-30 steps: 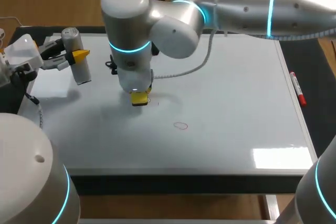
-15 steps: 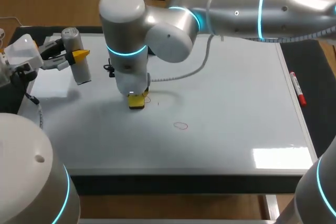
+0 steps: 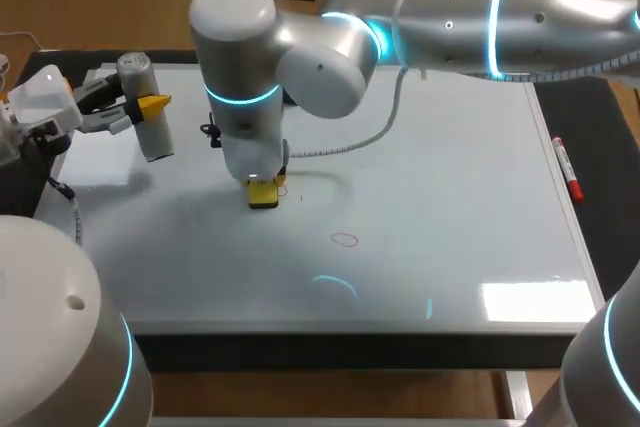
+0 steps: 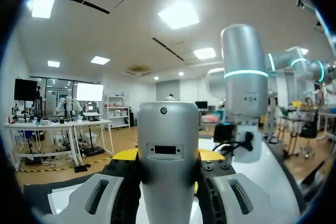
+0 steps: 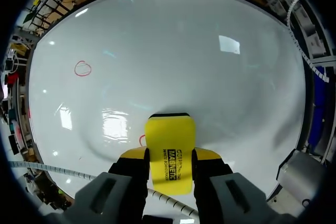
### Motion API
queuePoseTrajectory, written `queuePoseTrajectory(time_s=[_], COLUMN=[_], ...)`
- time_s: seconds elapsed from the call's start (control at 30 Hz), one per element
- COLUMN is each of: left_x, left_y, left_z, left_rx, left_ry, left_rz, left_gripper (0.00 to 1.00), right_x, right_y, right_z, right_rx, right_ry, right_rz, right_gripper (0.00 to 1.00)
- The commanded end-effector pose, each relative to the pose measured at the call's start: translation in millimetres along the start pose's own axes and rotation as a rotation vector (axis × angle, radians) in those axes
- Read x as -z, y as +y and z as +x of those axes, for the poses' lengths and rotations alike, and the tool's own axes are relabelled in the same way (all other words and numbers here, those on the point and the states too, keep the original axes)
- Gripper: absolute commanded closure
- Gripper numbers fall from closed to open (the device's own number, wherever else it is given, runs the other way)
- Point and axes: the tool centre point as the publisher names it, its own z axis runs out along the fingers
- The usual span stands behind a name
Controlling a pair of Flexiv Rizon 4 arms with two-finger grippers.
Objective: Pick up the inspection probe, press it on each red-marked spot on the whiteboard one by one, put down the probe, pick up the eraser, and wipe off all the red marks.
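The whiteboard [image 3: 450, 177] covers the table. My right gripper [image 3: 263, 187] is shut on the yellow eraser [image 3: 263, 197], which rests flat on the board left of centre. In the right wrist view the eraser [image 5: 169, 148] sits between the fingers of the right gripper [image 5: 169, 156], and a red mark [image 5: 142, 140] peeks out at its edge. A red circle [image 3: 345, 240] lies nearer the front, also clear in the wrist view as a red circle [image 5: 82, 68]. My left gripper [image 3: 145, 107] is shut on the grey cylindrical probe [image 3: 155, 137] over the board's left edge, and the probe [image 4: 168, 150] fills the left wrist view.
A red marker pen [image 3: 566, 169] lies on the dark mat just beyond the board's right edge. The right arm's white cable [image 3: 350, 137] hangs over the board's middle. The right half of the board is bare.
The right arm has come down a little, lowering the eraser onto the board by the same red mark. The left arm and the probe have not moved.
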Motion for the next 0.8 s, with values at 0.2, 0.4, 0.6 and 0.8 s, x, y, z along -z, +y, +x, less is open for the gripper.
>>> queuePoseTrajectory(time_s=[0.2,0.4,0.6,0.8], left_x=[0,0,0,0], left_y=[-1.2,-1.2,-1.2,-1.2], left_z=[0.5,0.5,0.5,0.5], left_rx=[0.0,0.0,0.0,0.0], left_ry=[-0.001,-0.001,-0.001,-0.001], left_rz=[-0.001,-0.001,-0.001,-0.001], left_gripper=[1.0,1.0,1.0,1.0], right_x=[-5,-7,-7,-5], right_y=[0,-1,-2,-3], right_z=[26,40,55,64], right_rx=[-0.016,-0.034,-0.052,-0.066], right_ry=[0.022,0.035,0.049,0.054], right_rz=[0.013,0.014,0.015,0.016], right_gripper=[1.0,1.0,1.0,1.0])
